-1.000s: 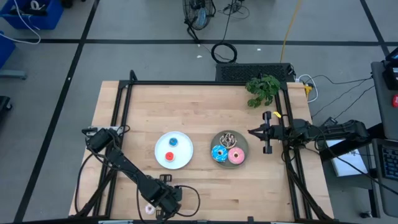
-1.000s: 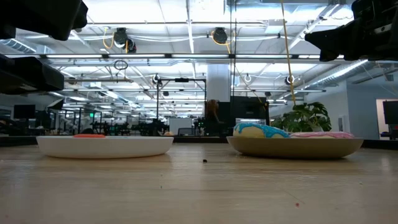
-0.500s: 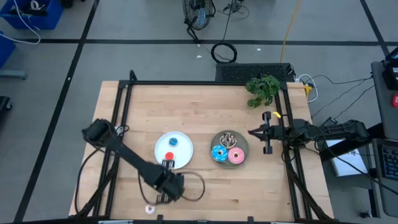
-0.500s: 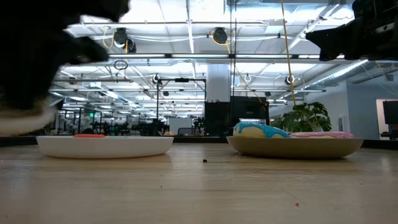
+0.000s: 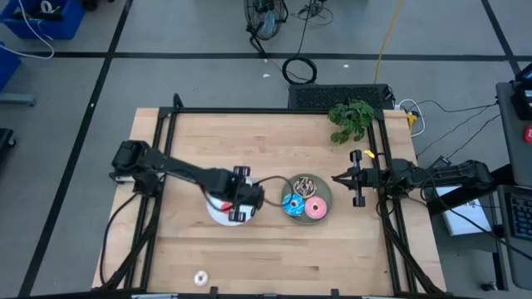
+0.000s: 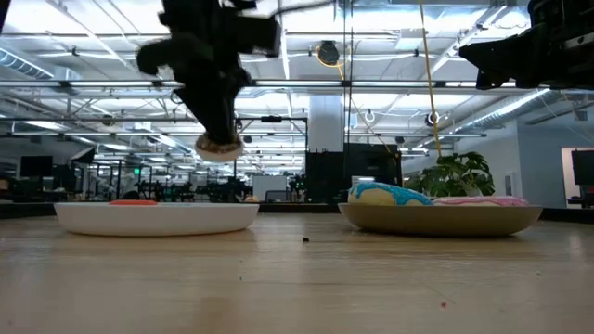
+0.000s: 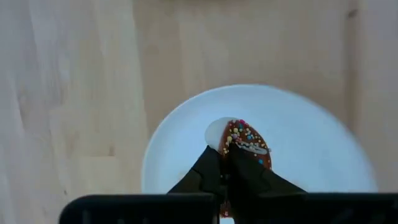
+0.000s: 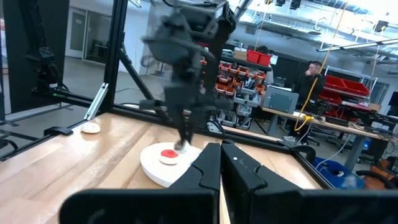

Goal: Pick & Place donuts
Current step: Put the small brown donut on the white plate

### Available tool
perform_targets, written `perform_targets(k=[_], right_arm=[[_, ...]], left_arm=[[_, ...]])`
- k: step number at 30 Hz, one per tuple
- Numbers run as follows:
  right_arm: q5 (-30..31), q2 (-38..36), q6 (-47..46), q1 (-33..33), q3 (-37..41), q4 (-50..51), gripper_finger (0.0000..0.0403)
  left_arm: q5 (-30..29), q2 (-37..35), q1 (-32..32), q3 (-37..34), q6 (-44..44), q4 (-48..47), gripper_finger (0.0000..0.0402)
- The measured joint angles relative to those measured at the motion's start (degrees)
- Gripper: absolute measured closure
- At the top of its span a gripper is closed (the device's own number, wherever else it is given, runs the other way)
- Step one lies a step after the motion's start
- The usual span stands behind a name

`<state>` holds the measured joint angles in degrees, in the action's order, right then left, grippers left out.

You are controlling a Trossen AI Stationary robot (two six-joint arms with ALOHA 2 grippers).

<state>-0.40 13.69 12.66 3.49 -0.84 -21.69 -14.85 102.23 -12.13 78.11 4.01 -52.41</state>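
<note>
Two dark fingers (image 7: 214, 177) of the left gripper (image 7: 231, 163) are pinching a tiny brown ring donut with coloured sprinkles (image 7: 247, 146), clamped on its rim so the little ring is sticking out past the tips. Directly beneath the claw, the round white plate (image 7: 311, 149) is lying on the pale wooden table (image 5: 274, 141); in the low view the donut is hanging clear above that plate, not touching it. Just under and beside the claw on the same plate, a tiny red donut (image 8: 168, 154) is resting; a tiny blue one may be there too, but the arm is covering that spot from above.

Beyond the plate, on the side toward the other arm, the round grey plate (image 5: 325, 187) is carrying the larger blue sprinkled donut (image 5: 293, 204), the pink donut (image 5: 315, 208) and the brown donut with white drizzle (image 5: 304, 183). Well in front of the claw, near the table's front edge, a tiny white donut (image 5: 200, 278) is lying alone.

At the table's far side the right gripper (image 5: 337, 177) is waiting, its fingers pressed together on nothing.

Judging by its look, the held toy is very light and somewhat soft, so a rim pinch is enough, though so small a ring could twist or slip out of the tips.
</note>
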Motion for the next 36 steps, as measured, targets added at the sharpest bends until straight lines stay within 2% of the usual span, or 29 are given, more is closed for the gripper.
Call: perform_targets(k=[4,9,18,25,31,36], right_arm=[[0.0,0.0,0.0,0.0,0.0,0.2,0.0403],[-0.1,0.0,-0.1,0.0,0.0,0.7,0.0403],[-0.1,0.0,-0.2,0.0,0.0,0.9,0.0403],[0.0,0.0,0.0,0.0,0.0,0.5,0.0403],[0.0,0.0,0.0,0.0,0.0,0.5,0.0403],[0.1,0.0,0.0,0.0,0.0,0.5,0.0403]], left_arm=[[2.9,1.7,4.4,0.0,-2.6,0.1,0.0393],[4.9,5.0,6.9,0.0,-4.3,0.3,0.0371],[5.9,7.4,8.4,-4.9,-5.8,4.3,0.0392],[9.2,7.3,9.1,-7.3,-5.9,6.6,0.0342],[9.1,6.9,9.2,-7.4,-3.6,7.5,0.0311],[9.0,6.8,9.3,-7.4,-2.2,7.1,0.0268]])
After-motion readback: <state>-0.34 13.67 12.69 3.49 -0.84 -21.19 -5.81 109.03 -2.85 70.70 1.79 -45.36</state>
